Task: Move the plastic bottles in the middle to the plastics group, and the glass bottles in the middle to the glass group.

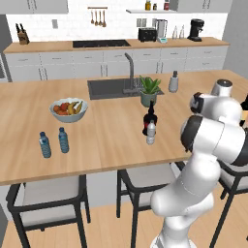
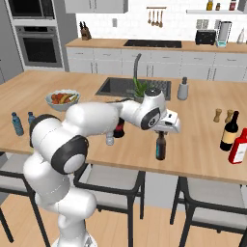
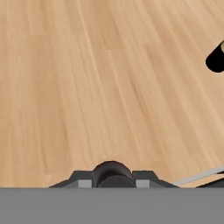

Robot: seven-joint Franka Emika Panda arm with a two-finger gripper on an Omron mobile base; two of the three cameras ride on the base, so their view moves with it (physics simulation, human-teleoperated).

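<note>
We see the gripper (image 2: 161,132) closed on the dark top of the slim dark bottle with a teal-blue label (image 2: 160,147), which hangs upright near the front edge of the wooden island counter (image 2: 202,154); whether its base touches the wood we cannot tell. In the hand view the bottle's round dark cap (image 3: 111,173) sits between the finger tips at the bottom, the body below hidden.

In the left base view the arm's white bulk covers the gripper and that bottle entirely. In the right base view the arm hides most of the squat dark bottle with the red label (image 1: 150,121) and the small clear-whitish water bottle (image 1: 151,132). The left base view shows them plainly: the two stand just beside each other in the middle of the counter, the clear one nearer the front edge.

The two blue-tinted water bottles (image 1: 54,142) stand close together near the front edge toward the left end. The tall dark wine bottle (image 2: 229,131) stands toward the right end, its pale label turned toward us, and a red bottle (image 2: 238,146) just beside it is cut off by the picture's edge. Two small shakers (image 2: 223,116) stand behind them.

A white bowl (image 1: 69,110) back from the blue bottles holds mixed fruit, red and yellow pieces we cannot name singly. The sink (image 1: 107,89) is set in the far half of the counter, with a potted plant (image 1: 149,90) at its near right corner.
</note>
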